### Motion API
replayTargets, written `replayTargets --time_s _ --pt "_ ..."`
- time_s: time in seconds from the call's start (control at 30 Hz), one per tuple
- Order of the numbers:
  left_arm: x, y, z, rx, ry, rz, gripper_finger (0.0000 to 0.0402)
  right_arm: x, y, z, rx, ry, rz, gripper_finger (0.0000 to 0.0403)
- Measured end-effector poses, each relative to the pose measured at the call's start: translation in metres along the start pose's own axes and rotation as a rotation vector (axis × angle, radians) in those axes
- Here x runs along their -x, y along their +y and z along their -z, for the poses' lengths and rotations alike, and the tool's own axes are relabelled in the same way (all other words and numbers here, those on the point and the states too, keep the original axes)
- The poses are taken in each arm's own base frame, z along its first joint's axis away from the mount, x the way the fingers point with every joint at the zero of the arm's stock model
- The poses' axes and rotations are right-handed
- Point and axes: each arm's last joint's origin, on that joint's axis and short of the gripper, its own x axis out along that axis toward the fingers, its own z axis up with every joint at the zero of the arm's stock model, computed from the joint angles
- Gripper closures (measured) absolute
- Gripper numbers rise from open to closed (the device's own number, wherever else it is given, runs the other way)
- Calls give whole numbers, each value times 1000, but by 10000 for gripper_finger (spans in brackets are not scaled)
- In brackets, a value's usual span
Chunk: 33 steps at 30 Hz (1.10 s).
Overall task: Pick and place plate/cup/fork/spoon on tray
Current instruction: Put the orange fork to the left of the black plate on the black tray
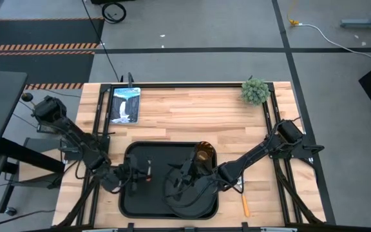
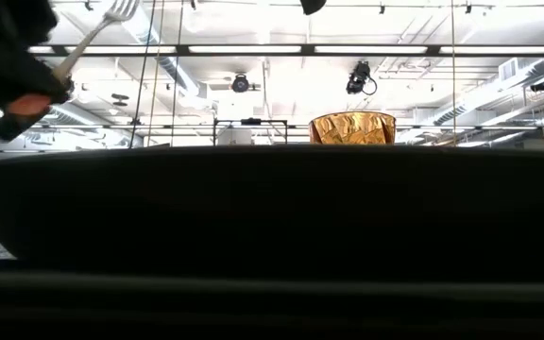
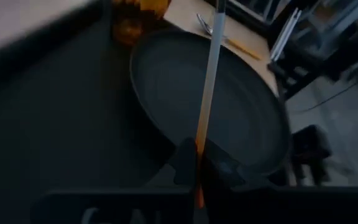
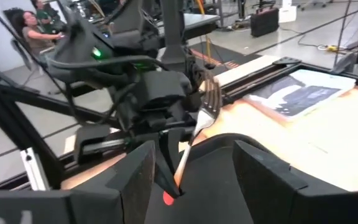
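Note:
The black tray (image 1: pixel 134 200) lies at the table's near middle. The round black plate (image 1: pixel 189 196) rests on its right half, and the amber cup (image 1: pixel 203 153) stands at its far right corner. My left gripper (image 1: pixel 142 173) hangs over the tray's left half, shut on the fork (image 4: pixel 207 102), whose tines point up. My right gripper (image 4: pixel 194 180) is open over the plate's far edge, facing the fork with nothing between its fingers. The spoon (image 3: pixel 211 26) lies on the table right of the tray. My left gripper pinches the fork's orange handle (image 3: pixel 199 140) between its two fingers, close to the handle's free end. The fork runs on past the fingertips, slanting upward with the tines (image 2: pixel 119 11) topmost. It is lifted clear above the tray.
A picture book (image 1: pixel 124 104) lies at the table's far left and a small green plant (image 1: pixel 255 90) at the far right. The bare wood between them is free. The plate's side fills the low view.

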Motion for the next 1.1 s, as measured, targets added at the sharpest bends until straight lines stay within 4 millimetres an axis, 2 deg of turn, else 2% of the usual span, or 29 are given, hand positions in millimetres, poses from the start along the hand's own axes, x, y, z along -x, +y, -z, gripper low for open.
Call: replayTargets --time_s 0.13,0.3,0.5,0.6,0.87,1.1 --pt "10 12 18 169 -23 52 390 2 3 -1 -15 -9 -21 181" --pt "14 26 29 344 -13 79 390 1 4 0 -6 20 -78 181" --pt "11 28 34 461 8 68 389 0 3 -1 23 22 -74 182" --pt "4 28 42 504 51 49 389 -1 2 -1 24 22 -73 182" --pt "-22 7 59 658 232 58 389 -1 2 -1 44 17 -74 182" --pt "-44 -9 54 710 364 69 388 -1 3 -3 61 3 -80 182"
